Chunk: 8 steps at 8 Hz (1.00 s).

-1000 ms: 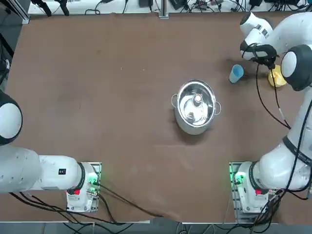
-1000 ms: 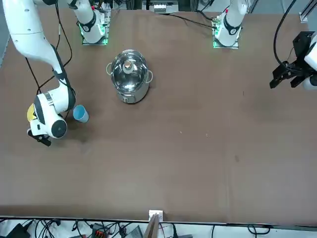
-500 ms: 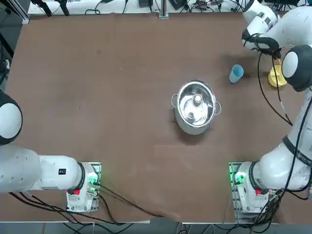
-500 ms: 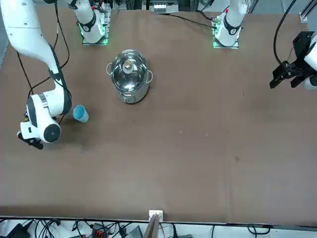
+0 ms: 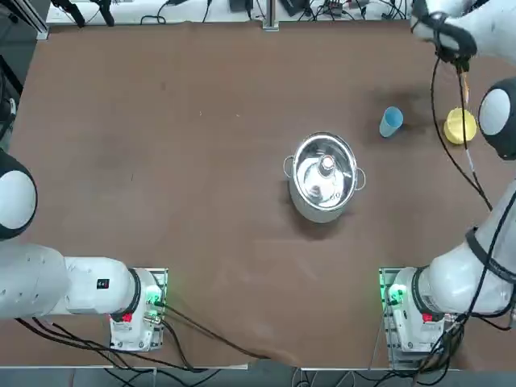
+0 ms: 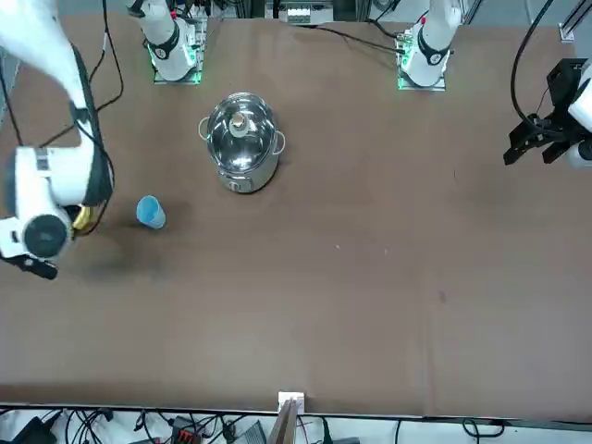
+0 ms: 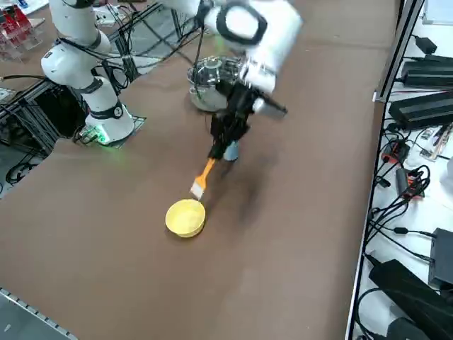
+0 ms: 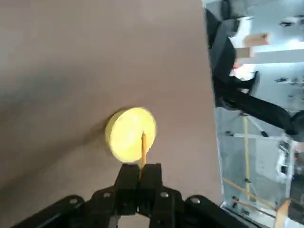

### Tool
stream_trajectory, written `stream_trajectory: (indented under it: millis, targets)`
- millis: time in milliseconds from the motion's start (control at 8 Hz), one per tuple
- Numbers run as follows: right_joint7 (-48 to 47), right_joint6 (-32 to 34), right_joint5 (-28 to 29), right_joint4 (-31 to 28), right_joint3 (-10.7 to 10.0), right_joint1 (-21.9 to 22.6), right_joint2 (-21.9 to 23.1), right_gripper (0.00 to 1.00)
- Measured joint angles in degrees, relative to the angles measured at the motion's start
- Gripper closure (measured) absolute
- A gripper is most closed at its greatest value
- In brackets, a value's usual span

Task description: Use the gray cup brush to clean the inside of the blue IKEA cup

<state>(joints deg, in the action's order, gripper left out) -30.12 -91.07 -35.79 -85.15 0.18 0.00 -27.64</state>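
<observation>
My right gripper (image 7: 216, 151) hangs in the air at the table's far right, shut on the thin orange handle of the gray cup brush (image 7: 204, 172). The brush points down, its pale head just above the yellow cup (image 7: 185, 217). In the wrist view the shut gripper (image 8: 140, 172) pinches the brush handle (image 8: 143, 151) over the yellow cup (image 8: 129, 134). The blue IKEA cup (image 5: 390, 122) stands on the table left of the yellow cup (image 5: 460, 126), apart from the gripper (image 5: 460, 64). From the front, the blue cup (image 6: 151, 212) sits beside my raised wrist.
A steel pot (image 5: 324, 177) with a lid knob showing inside stands mid-table, well clear of both cups. The table's right edge runs well away from the yellow cup, with cables and equipment beyond it. Bare brown tabletop (image 5: 201, 161) lies around the cups.
My right arm has risen and swung toward the table's far edge with the brush still held. The yellow cup, earlier partly covered by the arm, now shows fully from above.
</observation>
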Motion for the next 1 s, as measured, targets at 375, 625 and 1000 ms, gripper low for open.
stream_trajectory:
  millis: [375, 625, 1000]
  targets:
    - [5.57, 2.40, 16.30, 2.79, 0.27, 3.25, 4.90, 0.97]
    - [9.55, 2.51, 25.17, 2.76, 0.42, 4.55, 6.99, 0.97]
    - [18.51, -1.13, 27.93, -2.12, 0.16, 4.34, 9.02, 0.97]
